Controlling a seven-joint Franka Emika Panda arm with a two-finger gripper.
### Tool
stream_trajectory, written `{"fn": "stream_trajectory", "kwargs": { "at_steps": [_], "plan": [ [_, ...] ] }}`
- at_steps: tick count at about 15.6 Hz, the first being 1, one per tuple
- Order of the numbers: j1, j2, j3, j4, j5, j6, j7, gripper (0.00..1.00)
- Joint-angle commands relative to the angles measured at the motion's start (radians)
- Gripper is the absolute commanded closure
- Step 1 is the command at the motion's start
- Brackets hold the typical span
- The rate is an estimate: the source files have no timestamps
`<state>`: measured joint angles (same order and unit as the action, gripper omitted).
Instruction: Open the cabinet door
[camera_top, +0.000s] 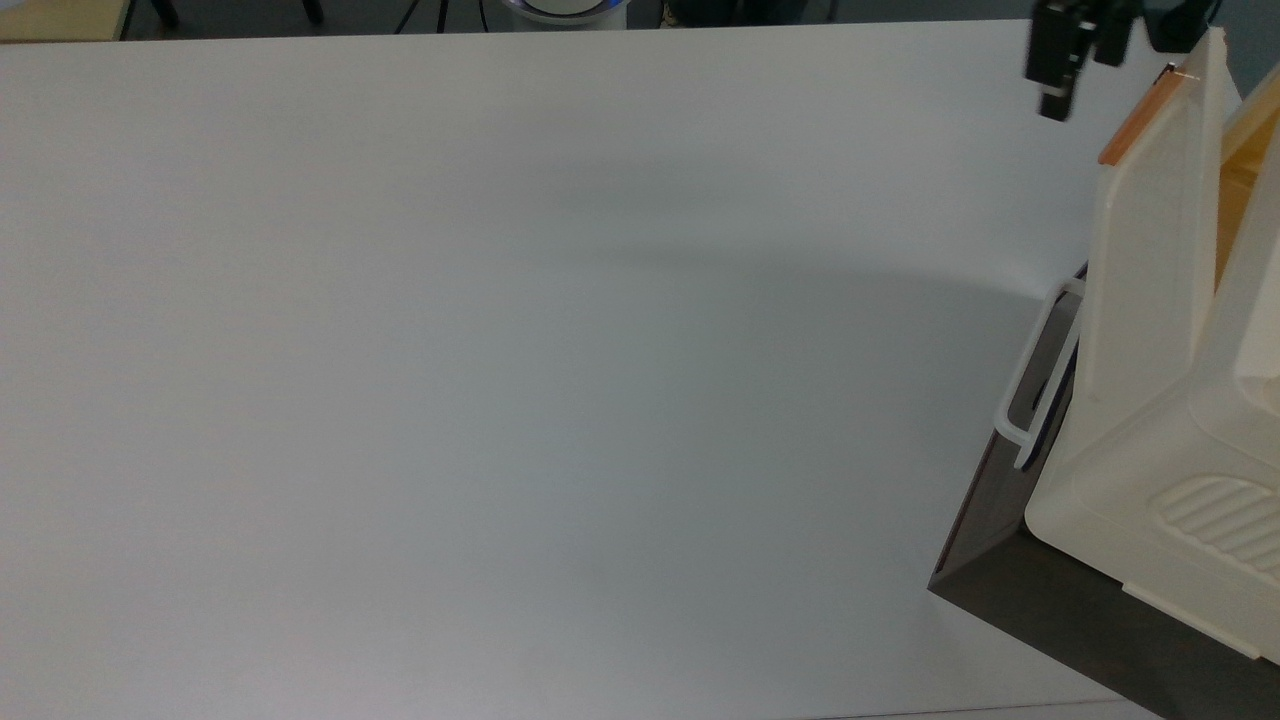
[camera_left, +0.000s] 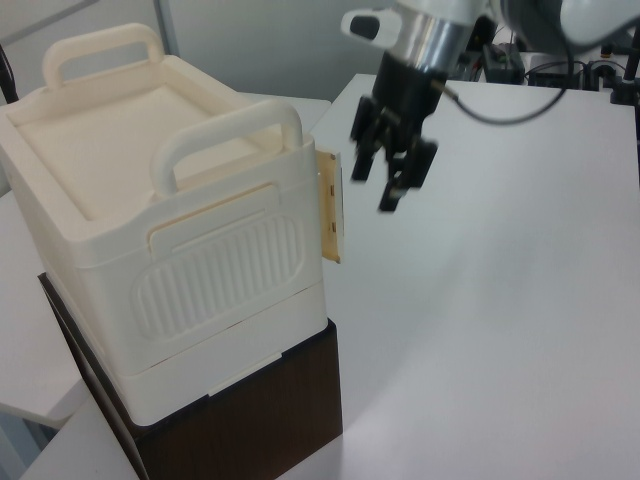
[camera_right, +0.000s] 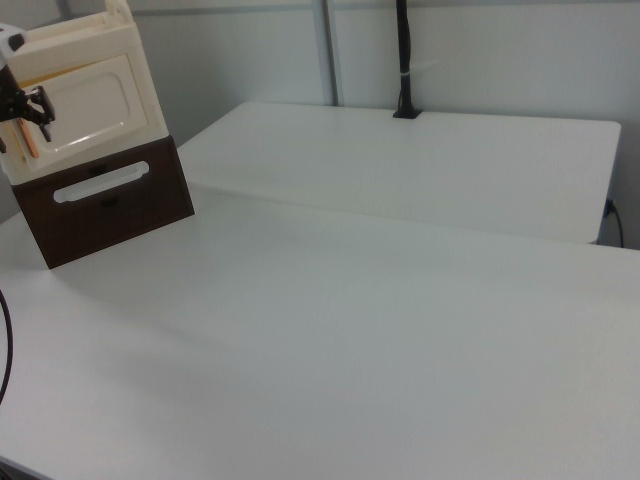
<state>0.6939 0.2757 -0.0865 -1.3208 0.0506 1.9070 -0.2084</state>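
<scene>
The cream cabinet (camera_left: 170, 230) stands on a dark base at the top view's right edge. Its cabinet door (camera_top: 1150, 260) is swung out and stands ajar, with a gap to the cabinet body behind it. In the left view the cabinet door (camera_left: 333, 205) shows edge-on. A copper-orange bar handle (camera_top: 1128, 130) runs along its free edge; the right view has this handle (camera_right: 30, 140) at its far left. My gripper (camera_left: 390, 185) hangs just beside the door's free edge, clear of the handle, open and holding nothing. From above, the gripper (camera_top: 1072, 62) is at the top right.
Under the cabinet sits a dark drawer panel with a white loop handle (camera_top: 1040, 380), shut. The white table (camera_top: 500, 380) stretches wide toward the top view's left. A black post (camera_right: 404, 60) stands at the far table edge in the right view.
</scene>
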Motion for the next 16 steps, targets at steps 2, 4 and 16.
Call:
{"fn": "stream_trajectory", "kwargs": {
  "at_steps": [2,4,16],
  "plan": [
    [-0.14,-0.095,0.004,-0.051,-0.003,-0.221,0.056,0.0],
    [-0.203,-0.118,0.007,-0.049,-0.034,-0.365,0.139,0.0],
    [-0.626,-0.176,0.011,-0.046,-0.061,-0.448,0.143,0.0]
  ]
}}
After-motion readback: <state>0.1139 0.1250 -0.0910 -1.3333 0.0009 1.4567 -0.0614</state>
